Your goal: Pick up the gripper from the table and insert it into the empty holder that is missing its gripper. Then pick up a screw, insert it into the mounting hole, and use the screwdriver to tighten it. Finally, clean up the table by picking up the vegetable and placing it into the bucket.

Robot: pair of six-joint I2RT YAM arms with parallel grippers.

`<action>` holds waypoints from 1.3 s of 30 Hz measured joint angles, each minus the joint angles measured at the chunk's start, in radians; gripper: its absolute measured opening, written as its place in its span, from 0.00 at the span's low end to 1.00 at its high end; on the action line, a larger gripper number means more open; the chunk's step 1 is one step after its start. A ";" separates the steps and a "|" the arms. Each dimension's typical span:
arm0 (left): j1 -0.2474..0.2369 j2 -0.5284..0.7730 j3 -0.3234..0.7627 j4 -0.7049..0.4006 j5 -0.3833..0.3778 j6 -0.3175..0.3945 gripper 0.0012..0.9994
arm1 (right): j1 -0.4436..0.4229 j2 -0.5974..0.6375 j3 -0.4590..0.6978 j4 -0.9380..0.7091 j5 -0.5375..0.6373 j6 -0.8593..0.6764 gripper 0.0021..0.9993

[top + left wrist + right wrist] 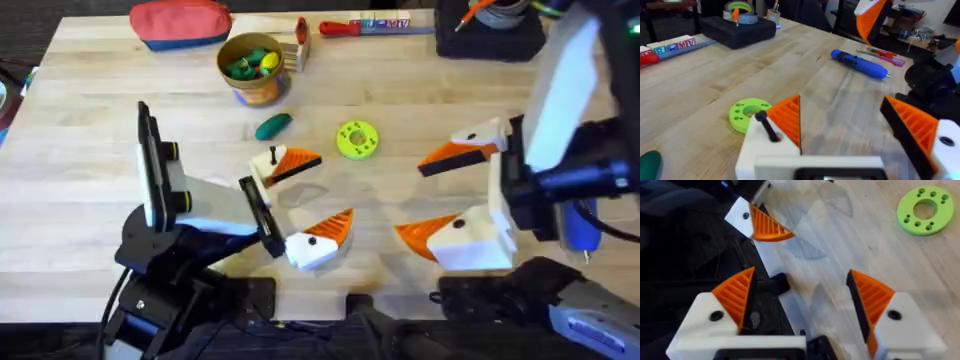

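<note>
On the table beside the lime ring (pixel 357 139), the vegetable (pixel 272 126) is lying loose, likely light, smooth and slippery, best pinched across its middle; left gripper (pixel 300 205) and right gripper (pixel 438 197) are both standing apart, holding nothing

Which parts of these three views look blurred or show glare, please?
Overhead: the right arm near the camera is blurred. Left wrist: its own fingers look soft, the screwdriver sharper. Right wrist: pale glare streaks the table beside the lime-green ring.
</note>
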 joint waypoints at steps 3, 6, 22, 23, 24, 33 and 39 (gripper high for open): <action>0.000 0.000 0.000 0.000 0.000 0.000 0.99 | 0.000 0.035 -0.001 0.000 0.000 -0.012 0.99; 0.000 0.000 0.000 0.000 0.000 0.000 0.99 | 0.000 0.064 -0.002 0.000 0.000 -0.017 0.99; 0.000 0.000 0.000 0.000 0.000 0.000 0.75 | 0.000 0.085 -0.002 0.009 0.000 -0.048 0.99; 0.000 0.000 0.000 0.000 0.000 0.000 0.68 | 0.000 0.085 -0.002 0.009 0.000 -0.048 0.99; 0.000 0.000 0.000 0.000 0.000 0.001 0.63 | 0.000 0.085 -0.002 0.009 0.000 -0.050 0.99; 0.000 0.000 0.000 0.000 0.000 0.003 0.02 | 0.000 0.082 -0.002 0.010 0.000 -0.084 0.99; 0.000 0.000 0.000 0.000 0.000 0.003 0.02 | -0.017 -0.019 -0.003 0.007 0.016 -0.129 0.99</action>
